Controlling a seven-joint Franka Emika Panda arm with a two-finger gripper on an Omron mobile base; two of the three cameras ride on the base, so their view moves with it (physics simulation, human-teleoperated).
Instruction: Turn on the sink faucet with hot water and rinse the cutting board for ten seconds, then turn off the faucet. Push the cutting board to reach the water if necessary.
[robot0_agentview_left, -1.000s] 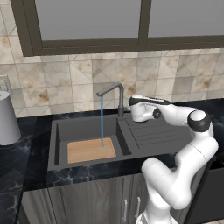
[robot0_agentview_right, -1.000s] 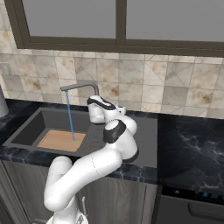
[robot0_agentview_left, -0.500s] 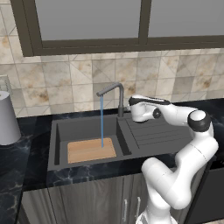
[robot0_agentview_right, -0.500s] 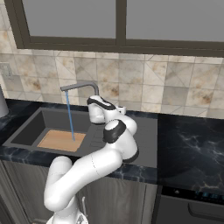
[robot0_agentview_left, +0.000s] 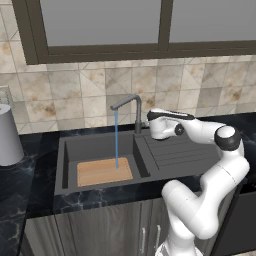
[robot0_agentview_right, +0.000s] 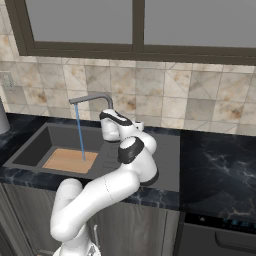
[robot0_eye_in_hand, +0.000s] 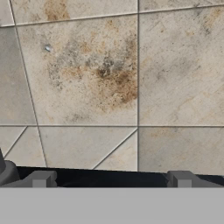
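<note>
The flat tan wooden cutting board (robot0_agentview_left: 104, 171) lies at the dark grey sink's (robot0_agentview_left: 64, 165) front edge, under the thin blue water stream (robot0_agentview_left: 116, 140). My two-finger gripper (robot0_eye_in_hand: 111, 180) hangs beside the slim dark faucet post (robot0_agentview_left: 137, 116), facing the tiled wall, fingers spread wide, holding nothing.

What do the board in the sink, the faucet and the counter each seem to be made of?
Board: light wood, going by its tan colour and lengthwise grain. Faucet: probably metal, dark grey, matte. Counter: looks like polished black stone with pale marble veins.

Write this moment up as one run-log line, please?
faucet: on | water: hitting cutting board in sink | gripper: jaws open, empty, near faucet post, facing wall tiles
</note>
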